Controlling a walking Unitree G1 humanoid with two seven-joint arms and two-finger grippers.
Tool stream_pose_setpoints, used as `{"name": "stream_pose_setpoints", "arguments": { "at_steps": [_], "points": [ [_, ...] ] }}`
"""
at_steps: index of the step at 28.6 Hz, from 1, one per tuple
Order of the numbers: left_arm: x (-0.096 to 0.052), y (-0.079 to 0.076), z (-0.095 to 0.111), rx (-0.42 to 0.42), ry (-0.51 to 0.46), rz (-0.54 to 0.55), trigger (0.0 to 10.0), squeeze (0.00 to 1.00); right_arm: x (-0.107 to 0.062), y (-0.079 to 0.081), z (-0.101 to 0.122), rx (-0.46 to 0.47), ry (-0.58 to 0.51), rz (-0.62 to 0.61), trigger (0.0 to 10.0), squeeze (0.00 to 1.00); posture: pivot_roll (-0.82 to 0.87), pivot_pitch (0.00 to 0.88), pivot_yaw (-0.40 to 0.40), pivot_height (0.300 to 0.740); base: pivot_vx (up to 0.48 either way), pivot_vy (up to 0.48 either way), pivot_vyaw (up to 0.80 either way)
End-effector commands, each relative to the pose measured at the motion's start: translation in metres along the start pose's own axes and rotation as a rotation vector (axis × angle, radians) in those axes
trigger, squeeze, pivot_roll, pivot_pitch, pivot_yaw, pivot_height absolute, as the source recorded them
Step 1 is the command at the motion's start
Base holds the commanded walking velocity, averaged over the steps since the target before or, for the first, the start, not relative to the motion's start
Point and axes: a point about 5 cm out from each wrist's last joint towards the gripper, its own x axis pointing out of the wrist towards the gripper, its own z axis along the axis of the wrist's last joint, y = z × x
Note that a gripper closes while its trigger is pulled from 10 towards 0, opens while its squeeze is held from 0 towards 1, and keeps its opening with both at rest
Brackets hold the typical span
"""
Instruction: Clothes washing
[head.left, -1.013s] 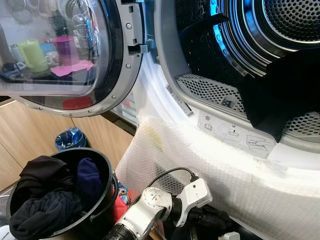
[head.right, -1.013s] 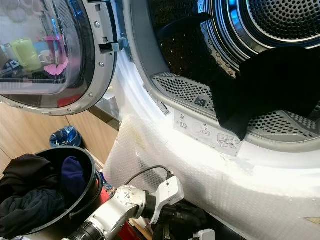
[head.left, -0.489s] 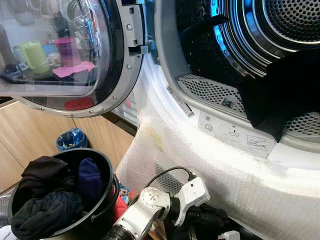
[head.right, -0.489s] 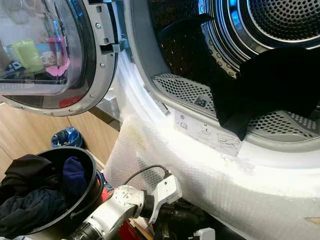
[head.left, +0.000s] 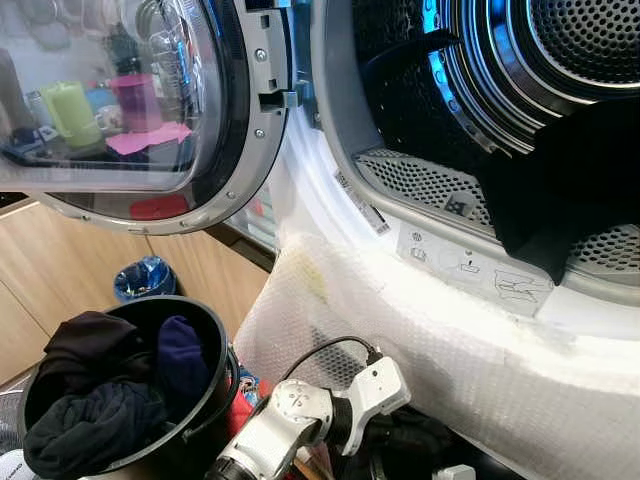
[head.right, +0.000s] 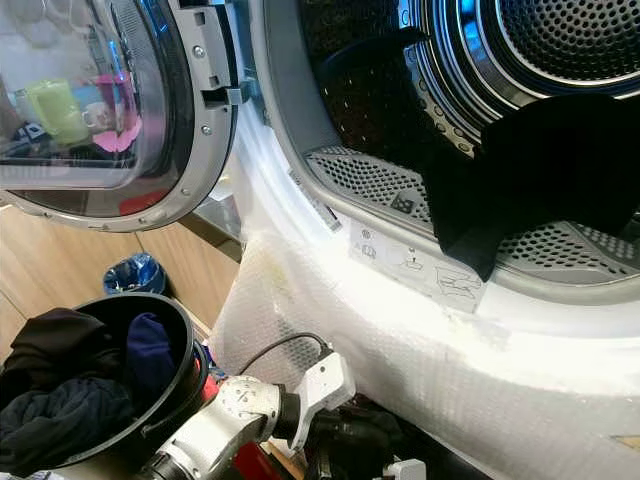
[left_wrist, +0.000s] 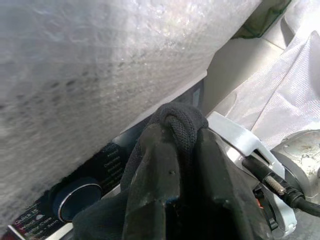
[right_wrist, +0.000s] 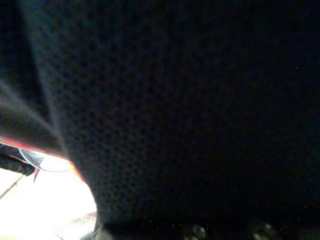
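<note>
Left hand (left_wrist: 182, 165) pinches black garment (left_wrist: 175, 122), fold pointing past fingertips.

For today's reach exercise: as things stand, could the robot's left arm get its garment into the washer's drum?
Probably yes: the left gripper is shut on a black garment, low before the machine, and the door stands open, leaving the drum unblocked.

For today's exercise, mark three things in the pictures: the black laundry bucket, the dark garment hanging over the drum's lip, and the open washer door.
black laundry bucket (head.left: 222, 375), left eye view, right rim.
dark garment (head.right: 540, 170), right eye view, middle of cloth.
washer door (head.left: 110, 90), left eye view, glass window.
</note>
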Motion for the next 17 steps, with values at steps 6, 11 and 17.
{"name": "stream_pose_setpoints", "arguments": {
  "at_steps": [6,11,17],
  "points": [
    [-0.013,0.005,0.004,0.015,-0.010,0.043,10.0,1.00,0.001,0.004,-0.006,0.006,0.028,0.010,0.0,0.00,0.18,0.000,0.015,0.740,0.000,0.000,0.00],
    [-0.043,0.012,0.006,0.015,0.001,0.133,10.0,1.00,0.000,0.004,-0.008,0.004,0.038,0.015,0.0,0.00,0.19,0.000,0.013,0.740,0.000,0.000,0.00],
    [-0.071,0.009,0.003,0.007,0.047,0.129,10.0,1.00,-0.001,0.004,-0.011,0.005,0.058,0.018,0.0,0.00,0.21,0.000,-0.001,0.740,0.000,0.000,0.00]
  ]
}}
